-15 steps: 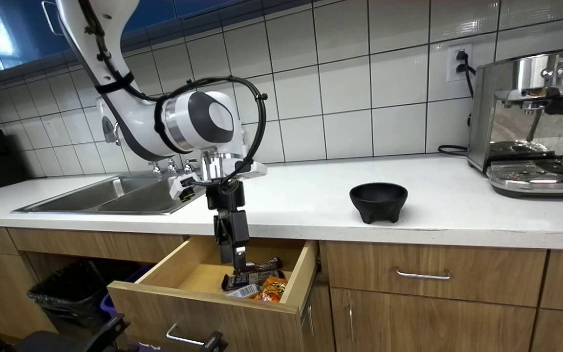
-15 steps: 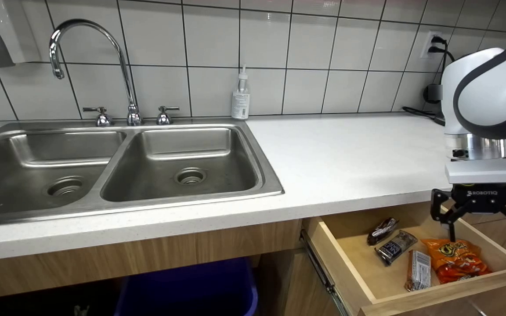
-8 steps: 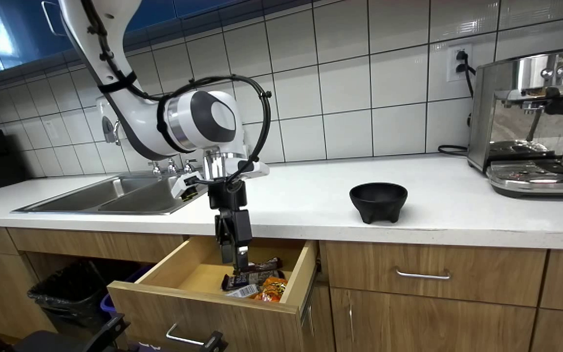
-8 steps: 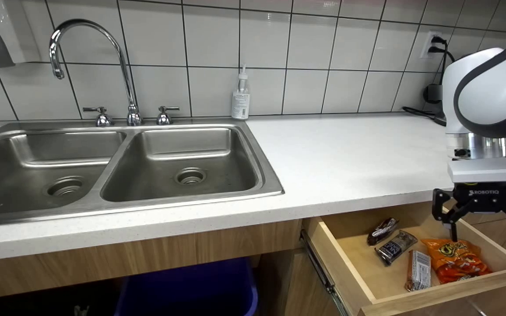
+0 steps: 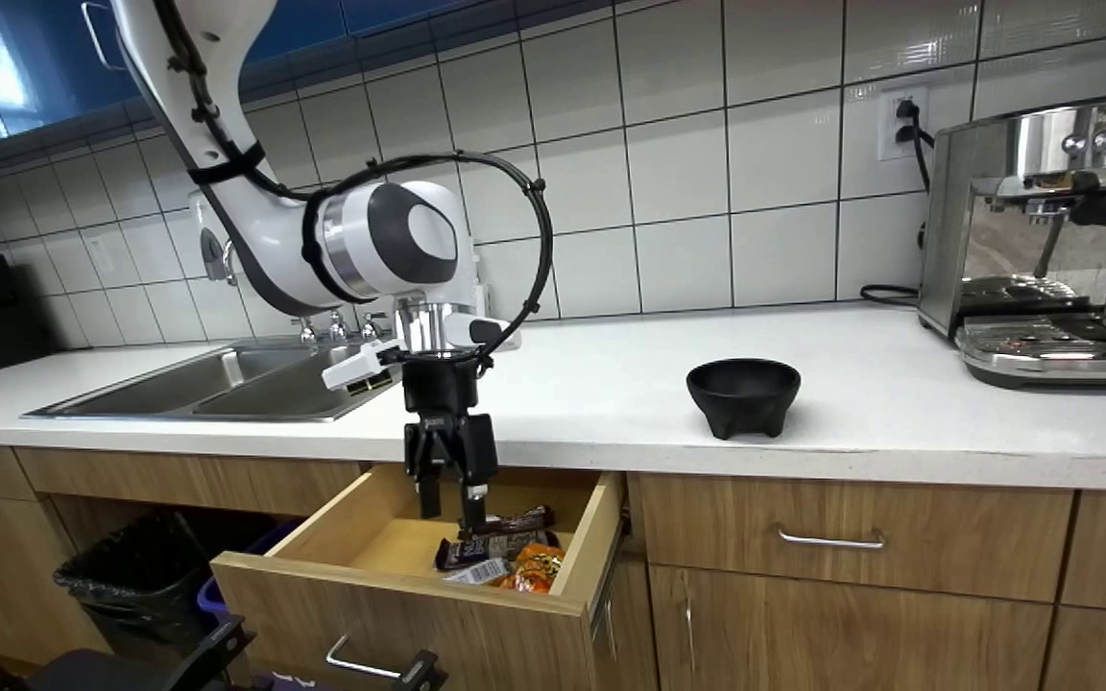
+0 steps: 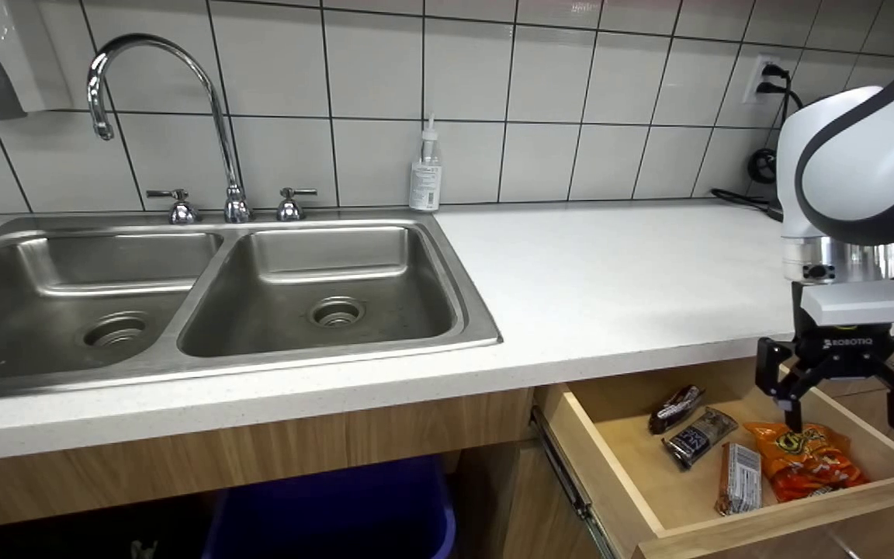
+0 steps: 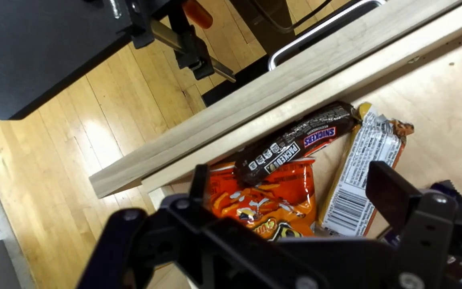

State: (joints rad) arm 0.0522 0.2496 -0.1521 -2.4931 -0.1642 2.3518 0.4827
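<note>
Wrist view, left to right: gripper [image 7: 290, 178] with fingers spread wide and, framed between them inside the drawer [image 7: 271, 92], orange bag [image 7: 263, 196], print partly covered; brown SNICKERS wrapper [image 7: 291, 144], also marked PACKED, long axis slanting up-right along the drawer's front; barcoded bar [image 7: 355, 172], steeper, overlapped by the right-hand finger.

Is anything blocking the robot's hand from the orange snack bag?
Partly: a Snickers bar overlaps the orange snack bag along its edge by the drawer front. Nothing else visible stands between bag and open hand.
</note>
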